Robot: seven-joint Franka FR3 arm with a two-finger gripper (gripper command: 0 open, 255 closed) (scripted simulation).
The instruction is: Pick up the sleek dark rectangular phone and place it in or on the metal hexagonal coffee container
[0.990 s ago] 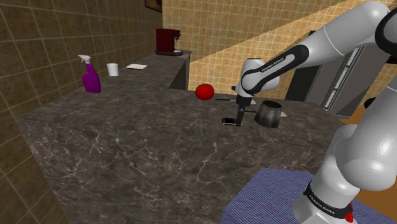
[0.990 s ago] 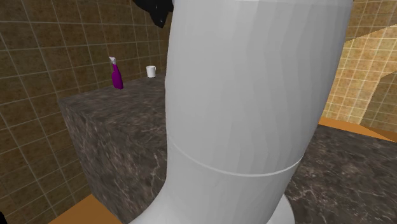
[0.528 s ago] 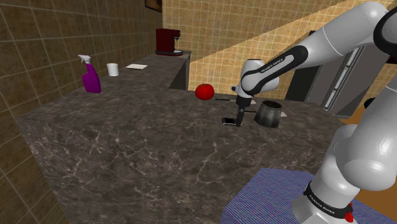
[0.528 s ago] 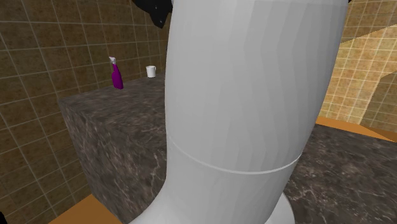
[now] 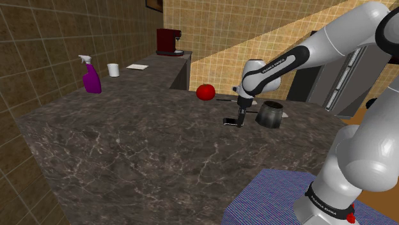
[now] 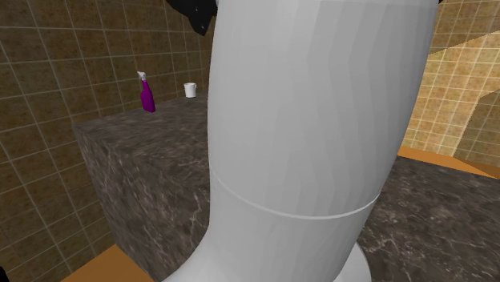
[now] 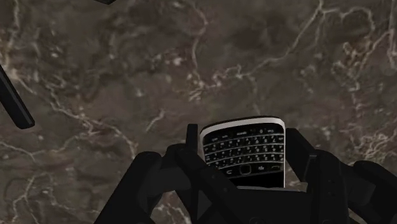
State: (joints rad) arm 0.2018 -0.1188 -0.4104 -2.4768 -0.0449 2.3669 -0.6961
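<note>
Since the keypad phone (image 7: 245, 156) lies flat on the dark marbled tabletop (image 7: 95, 95), thin, stiff, light and probably slick, I'd pinch it squarely across its long side edges. The jaws stand closed on it, clamped at its side edges. The arm (image 5: 281, 67) reaches out, hand pointing straight down, just beside the metal coffee container (image 5: 270, 114)

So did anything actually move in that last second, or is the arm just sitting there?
Nothing visibly changed. The gripper is down at the phone on the dark counter, just where it was, next to the dark container. The red round thing, the purple spray bottle and the white cup sit in the same spots too.
</note>
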